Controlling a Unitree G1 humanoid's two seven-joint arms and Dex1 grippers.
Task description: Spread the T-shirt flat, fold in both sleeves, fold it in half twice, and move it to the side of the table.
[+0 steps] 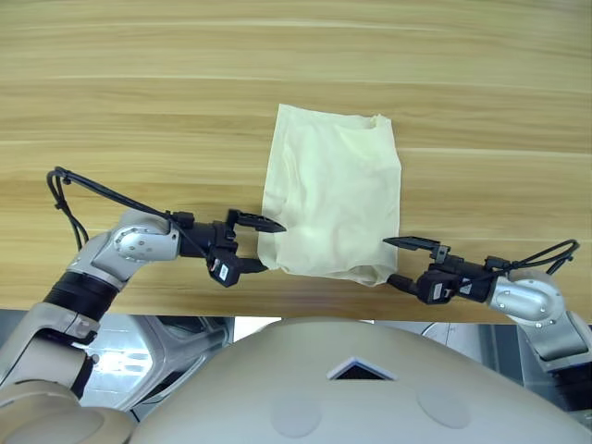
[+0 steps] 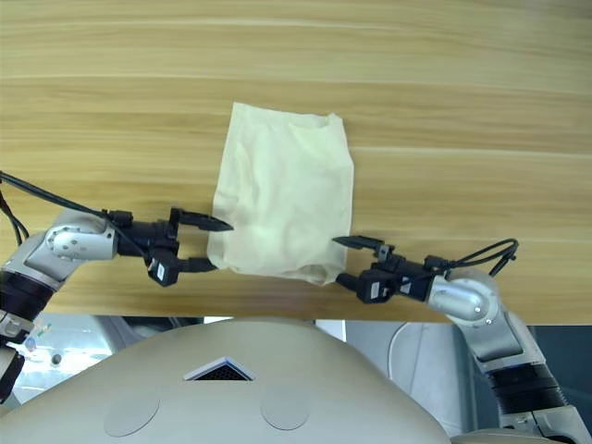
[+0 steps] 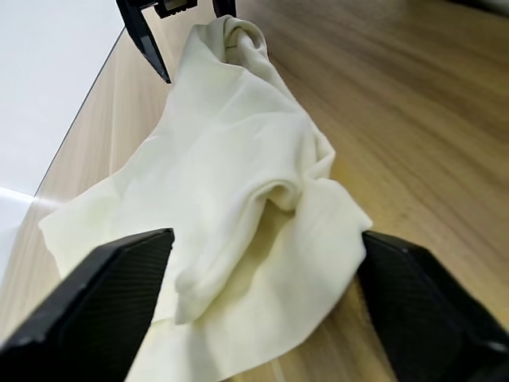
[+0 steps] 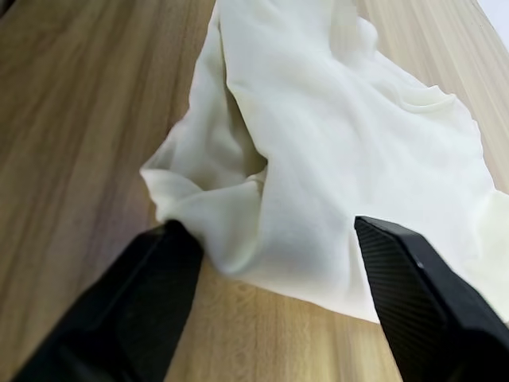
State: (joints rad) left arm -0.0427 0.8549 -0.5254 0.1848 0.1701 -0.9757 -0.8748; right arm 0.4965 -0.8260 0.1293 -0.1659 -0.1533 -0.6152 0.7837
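Black and cross-hatched on their inner faces, the fingers [image 3: 103, 302] of the left gripper [image 1: 274, 247] stand spread to either side of the T-shirt's near left corner, which lies in the gap between them without being pinched. The table [image 1: 139, 111] under it is smooth pale wood with long straight grain, and its near edge runs just behind both wrists. The T-shirt [image 1: 333, 194] is a soft, cream-yellow knit lying near that edge at the middle of the table. It is gathered into a tall, narrow rectangle with no sleeve sticking out, so the sleeve folds look done and the first fold in half seems to be the step in hand. Its surface is not quite flat: shallow wrinkles cross it, the far right corner is bunched into a small knot, and the near hem shows rounded, doubled layers that puff up from the wood. At the near right corner the right gripper [image 1: 388, 260] mirrors the left, its fingers [image 4: 421, 294] likewise wide apart with the rolled corner between them. The next move probably calls for both grippers to close on all layers at once, low against the wood, then lift and carry the hem evenly to the far edge, since thin limp cloth like this would likely slip or skew if one side led.
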